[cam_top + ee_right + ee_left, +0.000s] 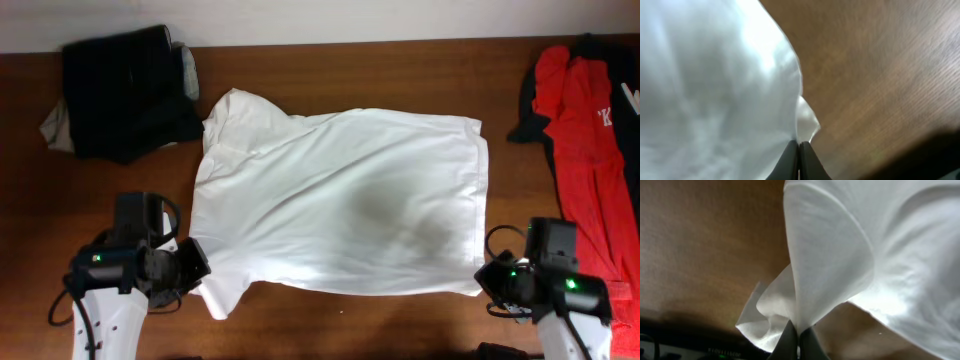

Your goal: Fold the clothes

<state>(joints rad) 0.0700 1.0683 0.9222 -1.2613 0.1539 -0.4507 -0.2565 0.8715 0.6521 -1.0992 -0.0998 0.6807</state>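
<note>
Overhead | white T-shirt point(340, 210) lies spread on middle of table point(380, 325), near side lifted | left gripper point(798, 339) jaws pinched together on near sleeve edge | right gripper point(800, 156) jaws pinched together on near hem corner | risk: the 2 bites look thin, so an uneven lift could slip fabric free or skew the fold
</note>
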